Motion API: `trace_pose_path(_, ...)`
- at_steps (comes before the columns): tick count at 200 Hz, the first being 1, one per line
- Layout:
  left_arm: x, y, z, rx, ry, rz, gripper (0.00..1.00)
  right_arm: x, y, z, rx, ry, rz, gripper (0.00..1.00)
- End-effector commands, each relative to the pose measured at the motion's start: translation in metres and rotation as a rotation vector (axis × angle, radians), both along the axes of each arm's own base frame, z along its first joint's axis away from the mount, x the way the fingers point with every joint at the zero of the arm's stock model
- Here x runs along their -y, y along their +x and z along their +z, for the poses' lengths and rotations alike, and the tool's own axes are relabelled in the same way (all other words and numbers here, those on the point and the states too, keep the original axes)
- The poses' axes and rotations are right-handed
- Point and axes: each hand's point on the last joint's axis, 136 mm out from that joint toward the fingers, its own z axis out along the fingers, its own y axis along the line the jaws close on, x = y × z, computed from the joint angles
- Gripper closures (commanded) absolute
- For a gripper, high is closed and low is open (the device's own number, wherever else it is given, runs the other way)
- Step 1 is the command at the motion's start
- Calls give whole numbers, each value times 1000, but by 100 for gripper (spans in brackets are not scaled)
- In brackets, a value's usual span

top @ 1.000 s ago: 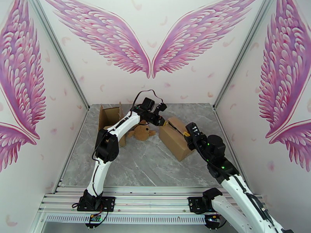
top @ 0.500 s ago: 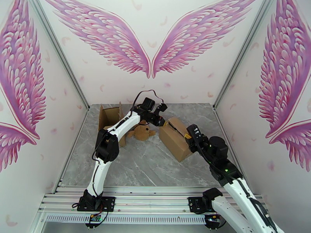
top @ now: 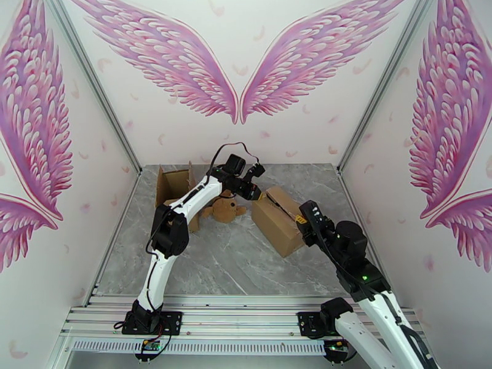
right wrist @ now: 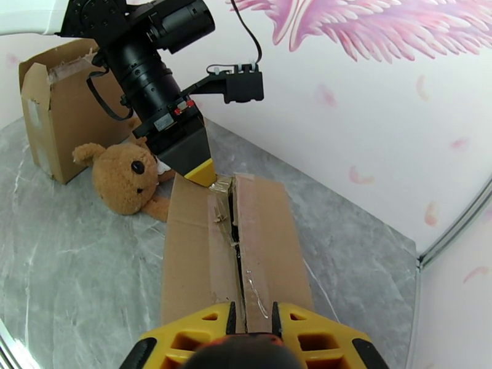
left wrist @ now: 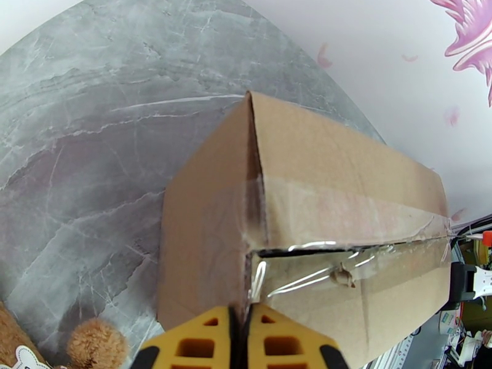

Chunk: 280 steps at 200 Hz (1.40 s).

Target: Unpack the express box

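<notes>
The express box [top: 280,219] is a brown carton lying right of the table's middle, with its taped top seam torn ragged. My left gripper [top: 261,195] is at its far end. In the left wrist view the yellow fingers [left wrist: 242,339] are shut together against the end seam of the box [left wrist: 344,179], over wrinkled clear tape. My right gripper [top: 302,218] is at the box's near end. Its jaws [right wrist: 252,324] stand a narrow gap apart over the top seam of the box [right wrist: 203,253]. Something thin and shiny runs into the gap, and I cannot tell what it is or whether it is pinched.
A brown teddy bear [top: 224,210] lies on the table just left of the box, under the left arm. An opened cardboard carton [top: 175,186] stands at the back left. Walls close in the table at the back and on both sides.
My right gripper has drawn back along the box's top seam, toward the near right. The left arm and the box have stayed put.
</notes>
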Motion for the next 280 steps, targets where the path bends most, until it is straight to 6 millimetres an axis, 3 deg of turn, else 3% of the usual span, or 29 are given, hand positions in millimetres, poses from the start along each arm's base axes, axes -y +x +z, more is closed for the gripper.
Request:
trace_pose_path(1, -76, 38, -75, -60, 295, 233, 100, 27, -12, -47, -171, -109, -104, 100)
trace_pose_path(54, -70, 32, -72, -58, 294, 216, 100, 34, -17, -44, -146, -110, -132, 100)
trace_pose_path(82, -62, 25, -61, -39, 287, 199, 100, 44, -10, -35, -113, -98, -197, 100)
trace_pose_path(119, -56, 13, -41, -41, 235, 224, 100, 70, 11, -26, -114, -51, -395, 100)
trace_pose_path(173, -70, -12, -20, -158, 162, 362, 100, 80, 57, -49, -133, 39, -545, 100)
trace_pose_path(246, -94, -60, 15, -203, 72, 536, 98, 47, 89, -58, -158, 210, -436, 100)
trace_pose_path(266, -104, -73, 18, -204, 67, 601, 91, 39, 92, -61, -160, 284, -409, 100)
trace_pose_path(280, -104, -83, 21, -192, 48, 625, 73, 32, 94, -62, -163, 332, -376, 100)
